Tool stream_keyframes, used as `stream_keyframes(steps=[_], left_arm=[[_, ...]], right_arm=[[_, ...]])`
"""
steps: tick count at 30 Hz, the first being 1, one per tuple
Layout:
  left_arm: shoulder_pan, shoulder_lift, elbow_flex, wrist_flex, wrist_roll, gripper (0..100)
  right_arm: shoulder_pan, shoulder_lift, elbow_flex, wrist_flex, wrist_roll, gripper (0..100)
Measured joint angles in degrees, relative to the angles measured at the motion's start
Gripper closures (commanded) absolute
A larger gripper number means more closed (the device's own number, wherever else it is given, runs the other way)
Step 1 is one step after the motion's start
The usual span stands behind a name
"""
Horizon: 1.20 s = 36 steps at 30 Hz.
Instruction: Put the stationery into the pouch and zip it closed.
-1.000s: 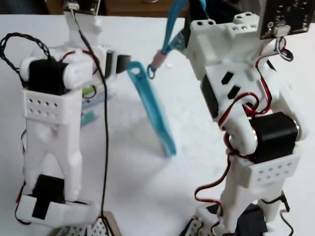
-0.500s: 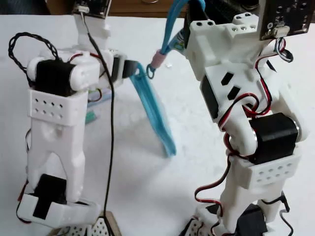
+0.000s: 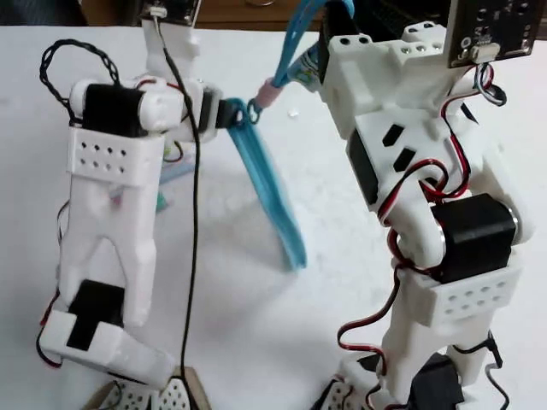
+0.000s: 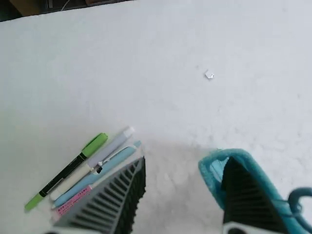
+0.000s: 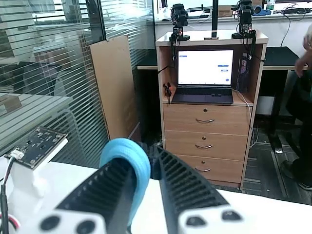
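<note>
**Pouch (image 3: 273, 205) held up, pens not yet in**

Left end effector (image 4: 185, 163) is spread wide, one finger apparently hooked in the pouch's mouth. Right end effector (image 5: 146, 158) pinches the strap (image 5: 122, 153). Pens (image 4: 83, 173) lie on the surface (image 4: 195, 39) at the pouch's nine o'clock. The next move probably calls for grasping the pouch's edge.

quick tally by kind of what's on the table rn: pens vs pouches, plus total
Pens: 3 (green pen, pale grey pen, light blue pen)
Pouches: 1 (teal pouch, with its blue strap)
Total: 4. A pink-marked piece beside the pens is partly hidden, so it is not counted.
</note>
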Motion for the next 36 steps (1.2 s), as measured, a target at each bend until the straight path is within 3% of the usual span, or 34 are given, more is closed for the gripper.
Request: stream_keyframes(steps=[4,8,13,19,24,30,36], left_arm=[[0.00,1.85,-1.67,-0.53,0.09,77],[0.00,5.01,-2.55,-2.11,0.09,98],[-0.09,8.26,-2.64,-4.75,0.09,98],[0.18,8.26,-2.73,-4.84,0.09,98],[0.62,8.35,-6.51,-0.79,0.09,98],[0.70,9.49,-16.70,6.59,4.40,98],[0.70,2.02,-15.91,7.12,8.97,98]], right_arm=[[0.00,0.00,0.00,0.00,0.00,98.1],[2.29,0.00,0.00,0.09,0.09,98.1],[9.05,0.09,-0.70,2.99,0.18,98.1],[22.42,0.09,-1.85,7.38,0.18,98.1],[32.62,0.35,-1.85,7.74,0.18,98.1],[37.98,0.97,-1.41,8.53,0.18,98.1],[42.99,5.19,0.18,8.53,0.18,98.1]])
